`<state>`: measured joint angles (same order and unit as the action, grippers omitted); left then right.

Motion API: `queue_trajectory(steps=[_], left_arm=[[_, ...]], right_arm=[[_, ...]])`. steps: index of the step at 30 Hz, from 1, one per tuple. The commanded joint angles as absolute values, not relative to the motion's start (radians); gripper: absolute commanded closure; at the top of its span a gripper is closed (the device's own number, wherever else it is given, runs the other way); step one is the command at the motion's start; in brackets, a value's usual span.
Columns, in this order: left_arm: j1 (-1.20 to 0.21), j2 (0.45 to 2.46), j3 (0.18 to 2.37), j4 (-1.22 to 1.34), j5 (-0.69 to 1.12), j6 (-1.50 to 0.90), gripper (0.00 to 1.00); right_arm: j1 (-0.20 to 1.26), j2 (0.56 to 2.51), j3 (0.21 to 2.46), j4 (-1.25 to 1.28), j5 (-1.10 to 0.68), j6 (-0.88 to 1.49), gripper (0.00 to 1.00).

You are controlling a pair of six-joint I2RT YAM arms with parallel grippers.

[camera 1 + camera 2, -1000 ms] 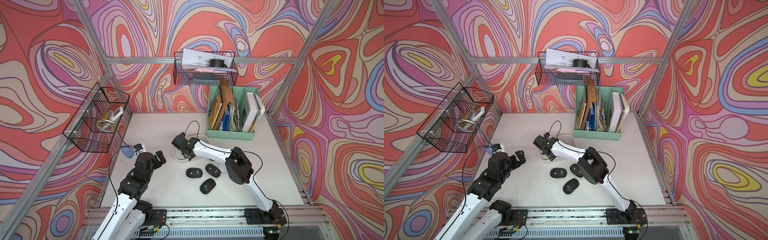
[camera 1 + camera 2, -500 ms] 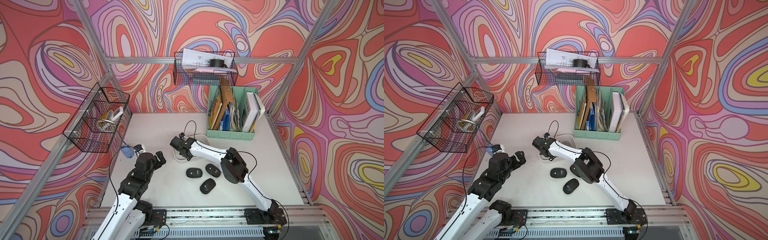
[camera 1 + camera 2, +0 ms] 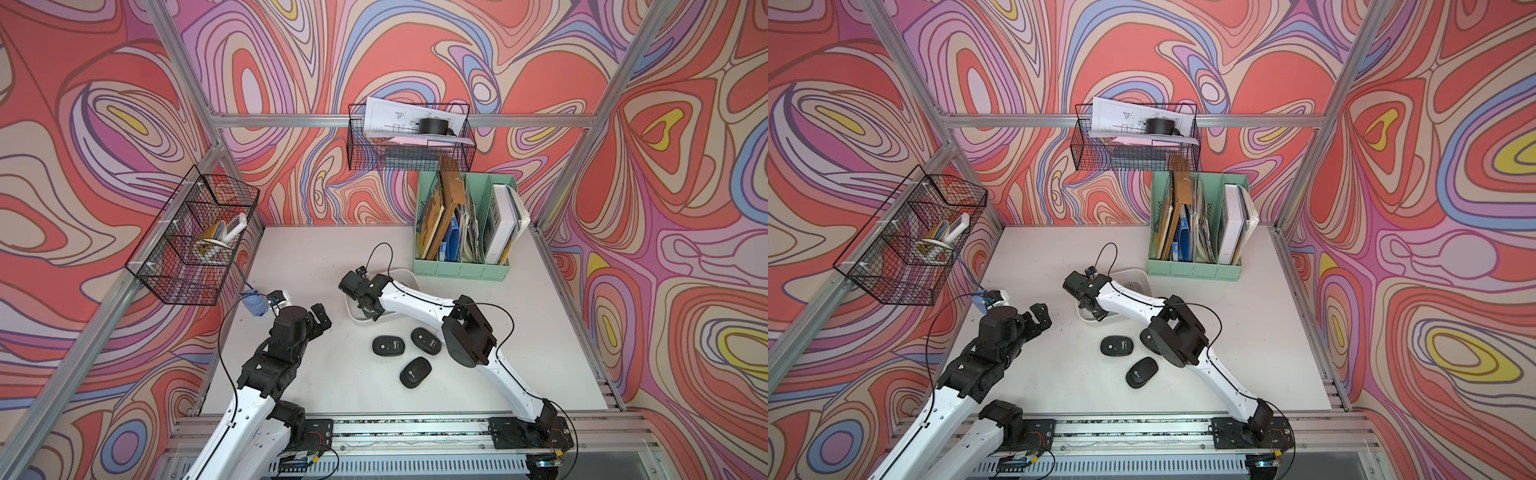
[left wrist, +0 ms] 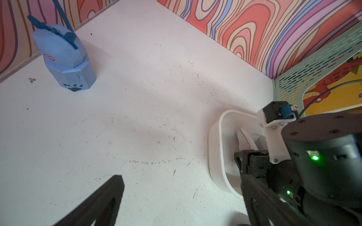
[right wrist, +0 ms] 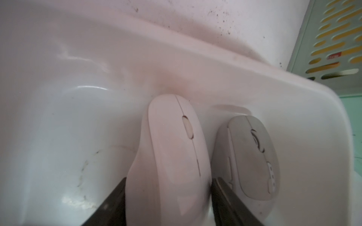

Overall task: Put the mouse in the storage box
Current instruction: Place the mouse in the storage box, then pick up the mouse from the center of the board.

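Shallow white storage box [image 3: 352,311]: rounded corners, smooth plain walls, open top. Sits flat near the middle of the table [image 3: 307,374]. Holds two mice — a pale pink mouse [image 5: 172,148], upright with its nose toward the box wall, and a grey mouse [image 5: 252,156] just beside it, lying flat, wheel up. Outside, between 5 and 6 o'clock of the box and apart from it — three black mice [image 3: 388,345], flat on the tabletop, close together, none touching.
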<state>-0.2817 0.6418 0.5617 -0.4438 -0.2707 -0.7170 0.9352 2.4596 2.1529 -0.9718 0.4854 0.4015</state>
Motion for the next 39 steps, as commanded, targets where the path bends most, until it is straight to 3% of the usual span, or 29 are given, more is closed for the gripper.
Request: queue_trajectory(steps=[1,5,12,19,24,31,39], left_arm=[[-0.277,0.657,0.570,-0.463,-0.249,-0.749,0.01],[-0.278,0.687,0.575,-0.402,-0.143,-0.772,0.01],[-0.276,0.746,0.651,-0.449,-0.054,-0.728,0.01],[-0.300,0.977,0.795,-0.577,0.213,-0.604,0.03],[-0.490,1.083,0.864,-0.674,0.140,-0.642,0.03],[-0.800,1.266,0.955,-0.744,0.056,-0.726,0.04],[-0.910,1.463,1.084,-0.656,0.013,-0.814,0.05]], right_arm=[[0.938,2.353,2.126,-0.937,0.451,0.434,0.26],[0.936,2.239,2.008,-0.859,0.465,0.454,0.18],[0.892,1.959,1.679,-0.696,0.446,0.498,0.18],[0.756,1.692,1.331,-0.593,0.398,0.555,0.18],[0.586,1.551,1.110,-0.503,0.295,0.586,0.17],[0.493,1.466,0.996,-0.494,0.371,0.536,0.17],[0.468,1.346,0.878,-0.428,0.484,0.515,0.18]])
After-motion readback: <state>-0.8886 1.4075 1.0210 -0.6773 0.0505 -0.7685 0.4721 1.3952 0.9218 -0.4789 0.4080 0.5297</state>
